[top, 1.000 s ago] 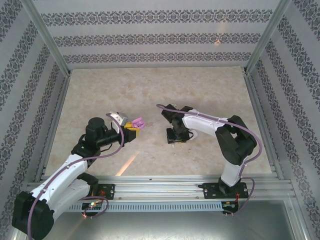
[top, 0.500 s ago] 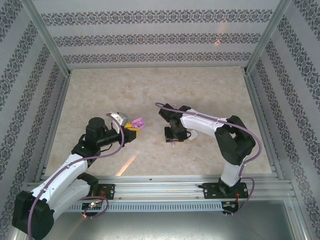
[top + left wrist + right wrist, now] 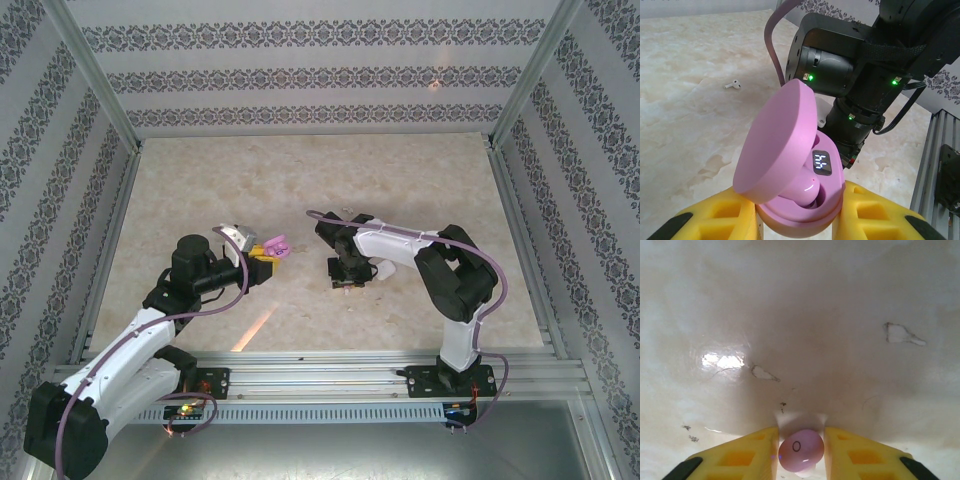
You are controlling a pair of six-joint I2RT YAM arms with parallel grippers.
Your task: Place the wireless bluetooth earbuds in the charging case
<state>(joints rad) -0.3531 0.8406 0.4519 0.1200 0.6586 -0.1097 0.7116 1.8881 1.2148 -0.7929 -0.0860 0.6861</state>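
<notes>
— Where is the purple charging case [image 3: 774, 150]?
— In the left gripper [image 3: 800, 212], clamped between its yellow fingers and held above the worktop [image 3: 400, 170]. The lid is tipped up, a small number display is lit inside, and one pale purple earbud [image 3: 807, 192] sits in its pocket.
— And the other purple one?
— Down on the worktop under the right gripper [image 3: 800, 437], which points straight down. Its fingers stand on both sides of that second purple earbud [image 3: 800, 450], closing on it.
— Anything else out there?
— A white earbud [image 3: 733, 85] lies on the worktop beyond the case, well apart from both grippers.
</notes>
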